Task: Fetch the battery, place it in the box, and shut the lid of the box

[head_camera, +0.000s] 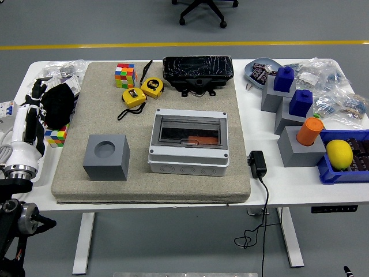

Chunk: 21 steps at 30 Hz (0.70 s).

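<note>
The left robot hand (29, 124), fingers extended and empty, hovers at the white counter (262, 193) edge. The orange battery (201, 140) lies inside the closed grey transparent-lidded box (188, 142).

two tape measures (143, 91), two puzzle cubes (124, 75), four grey blocks (106, 157), one box (188, 142)

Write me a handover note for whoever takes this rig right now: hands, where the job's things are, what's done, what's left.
Left hand: at the table's left edge, fingers relaxed, holding nothing. Right hand: out of view.
Box: on the grey mat, centre; its clear lid lies down over it. An orange item shows through the lid; I cannot tell whether it is the battery.
Done: nothing confirmed.
Left: verify the battery is inside, and check the lid is fully shut.
</note>
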Motion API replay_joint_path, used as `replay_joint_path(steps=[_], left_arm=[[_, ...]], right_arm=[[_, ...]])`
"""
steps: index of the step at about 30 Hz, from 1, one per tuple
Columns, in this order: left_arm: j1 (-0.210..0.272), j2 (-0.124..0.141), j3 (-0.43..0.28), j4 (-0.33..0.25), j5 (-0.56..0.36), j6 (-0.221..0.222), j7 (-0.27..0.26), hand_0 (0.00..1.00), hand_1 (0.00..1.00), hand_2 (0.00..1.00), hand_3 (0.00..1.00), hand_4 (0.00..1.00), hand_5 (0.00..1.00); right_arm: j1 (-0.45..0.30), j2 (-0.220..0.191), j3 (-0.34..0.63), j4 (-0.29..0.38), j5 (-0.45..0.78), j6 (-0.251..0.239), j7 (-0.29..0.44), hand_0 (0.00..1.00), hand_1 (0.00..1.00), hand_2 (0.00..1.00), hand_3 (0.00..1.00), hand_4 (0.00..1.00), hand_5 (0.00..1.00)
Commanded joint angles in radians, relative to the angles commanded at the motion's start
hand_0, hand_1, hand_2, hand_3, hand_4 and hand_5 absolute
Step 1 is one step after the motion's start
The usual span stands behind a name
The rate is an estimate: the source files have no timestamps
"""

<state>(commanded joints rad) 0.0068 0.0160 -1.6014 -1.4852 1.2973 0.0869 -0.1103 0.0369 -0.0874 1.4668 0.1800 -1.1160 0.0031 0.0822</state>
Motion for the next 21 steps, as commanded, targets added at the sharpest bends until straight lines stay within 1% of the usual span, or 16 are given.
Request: replay_joint_path(steps=[1,2,3,8,9,15,20,21], left_arm=[[0.000,0.000,0.001,0.001,-0.008,-0.007,0.002,0.975,0.998,0.998,0.998,0.998,0.998],[0.001,0.000,0.003,0.005,-0.025,-0.025,0.004,0.975,0.998,0.998,0.998,0.998,0.998],[0.002,0.000,0.005,0.007,-0.033,-0.037,0.006,0.835,0.854,0.829,0.829,0.998,0.998],[0.004,0.000,0.018,0.016,-0.050,-0.067,0.012,0.835,0.854,0.829,0.829,0.998,0.998],[0.004,0.000,0.023,0.018,-0.048,-0.071,0.016,0.794,0.798,0.780,0.784,0.998,0.998],[-0.006,0.002,0.037,0.025,-0.057,-0.067,0.022,0.783,0.789,0.773,0.773,0.998,0.998],[-0.013,0.000,0.040,0.025,-0.067,-0.053,0.018,0.783,0.789,0.773,0.773,0.998,0.998],[-0.012,-0.001,0.038,0.025,-0.068,-0.050,0.017,0.774,0.782,0.767,0.769,0.998,0.998]], right_arm=[[-0.001,0.000,0.001,0.000,-0.002,0.000,0.000,0.870,0.814,0.796,0.842,0.998,0.998],[-0.002,0.001,0.003,0.000,-0.007,-0.001,-0.001,0.870,0.814,0.796,0.842,0.998,0.998],[-0.003,0.001,0.005,0.000,-0.010,-0.001,-0.002,0.871,0.812,0.796,0.841,0.998,0.998],[-0.002,0.002,-0.001,0.000,-0.011,-0.001,-0.003,0.871,0.812,0.796,0.841,0.998,0.998],[0.000,0.001,-0.002,0.000,-0.013,-0.001,-0.003,0.868,0.813,0.795,0.841,0.998,0.998],[0.012,-0.001,-0.003,0.000,-0.019,-0.003,-0.003,0.869,0.819,0.796,0.841,0.998,0.998],[0.019,-0.003,0.001,0.000,-0.024,-0.009,-0.004,0.869,0.819,0.796,0.841,0.998,0.998],[0.020,-0.004,0.001,0.000,-0.024,-0.010,-0.004,0.873,0.831,0.799,0.845,0.998,0.998]])
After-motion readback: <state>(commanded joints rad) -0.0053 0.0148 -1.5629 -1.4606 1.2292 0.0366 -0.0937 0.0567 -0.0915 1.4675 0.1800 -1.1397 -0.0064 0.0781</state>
